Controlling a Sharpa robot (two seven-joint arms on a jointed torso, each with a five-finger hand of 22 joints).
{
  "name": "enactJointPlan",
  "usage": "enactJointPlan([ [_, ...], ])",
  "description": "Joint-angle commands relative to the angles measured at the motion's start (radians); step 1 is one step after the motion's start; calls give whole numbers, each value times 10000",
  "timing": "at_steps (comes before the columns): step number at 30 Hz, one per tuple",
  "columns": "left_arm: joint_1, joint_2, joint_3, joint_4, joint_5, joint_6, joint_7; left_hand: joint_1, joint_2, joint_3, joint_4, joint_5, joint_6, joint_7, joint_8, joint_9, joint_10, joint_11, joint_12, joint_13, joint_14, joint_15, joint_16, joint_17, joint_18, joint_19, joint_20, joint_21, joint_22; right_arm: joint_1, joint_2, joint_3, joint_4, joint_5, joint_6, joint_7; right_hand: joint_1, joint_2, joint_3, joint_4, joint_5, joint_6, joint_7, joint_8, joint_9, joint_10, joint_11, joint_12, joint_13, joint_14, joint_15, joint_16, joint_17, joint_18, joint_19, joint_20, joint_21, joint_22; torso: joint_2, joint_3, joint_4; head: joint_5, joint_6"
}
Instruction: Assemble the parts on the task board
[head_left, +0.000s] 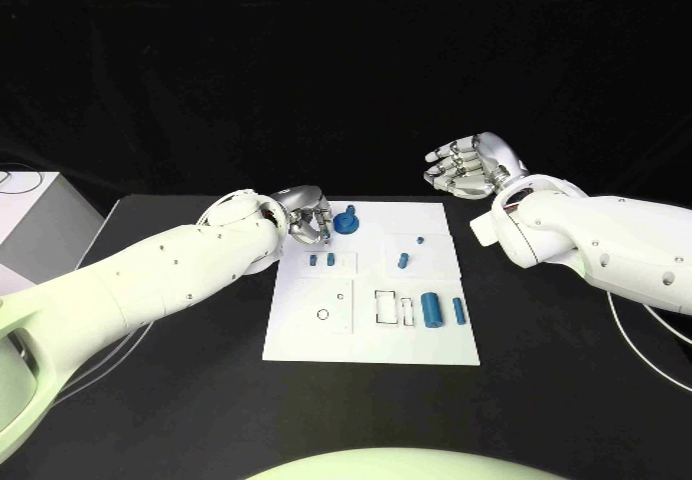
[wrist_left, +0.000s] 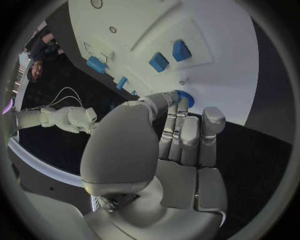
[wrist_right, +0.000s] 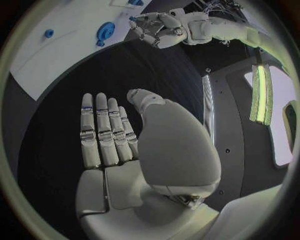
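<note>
Nearest the camera, two blue cylinders (head_left: 434, 309) are lying loose on the task board (head_left: 372, 340). Farther up, the left hand (head_left: 307, 216) is reaching over the board's far-left corner, fingertips (wrist_left: 177, 102) at a small blue part (head_left: 348, 219); whether they are gripping it I cannot tell. Seating it likely needs a straight, gentle press. Beyond the board, the right hand (head_left: 467, 164) is hovering empty, fingers extended.

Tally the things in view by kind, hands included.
Blue parts: 8
Board: 1
Hands: 2, left hand and right hand
Total: 11
</note>
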Motion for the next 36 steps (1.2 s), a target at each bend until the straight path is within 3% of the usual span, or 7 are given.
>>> enactJointPlan([
  [1, -8, 60, -1, -50, -94, 233, -25, -99, -2, 15, -51, 47, 58, -15, -11, 15, 134, -35, -10, 66, 37, -11, 16, -8, -183, 28, -3, 62, 7, 1, 4, 3, 19, -78, 71, 140, -40, -40, 42, -9, 65, 32, 80, -12, -10, -32, -7, -47, -12, 45, 20, -41, -9, 130, -9, -3, 31, -10, -2, 8, 2, -3, -9],
  [12, -62, 259, -76, -370, -184, 294, -19, -102, 7, 18, -57, 47, 69, -18, -13, 18, 148, -38, -24, 69, 39, -12, 14, -8, -184, 29, -3, 66, 14, 1, 14, 3, 21, -78, 73, 144, -85, -61, 77, -9, 73, 42, 78, -13, -11, -19, -8, -62, -10, 46, 22, -58, -24, 133, -17, 4, 26, -31, 12, 11, -12, 8, -21],
  [36, -66, 305, -116, -422, -266, 580, -226, -91, 25, 31, -90, 46, 90, -28, -23, 24, 185, -47, -55, 80, 30, -18, 5, -37, -186, 34, -5, 78, 32, 1, -3, 3, 23, -78, 74, 149, -85, -61, 77, -9, 73, 42, 78, -13, -11, -19, -8, -62, -10, 46, 22, -58, -24, 133, -17, 4, 26, -31, -4, 3, -6, 1, -79],
])
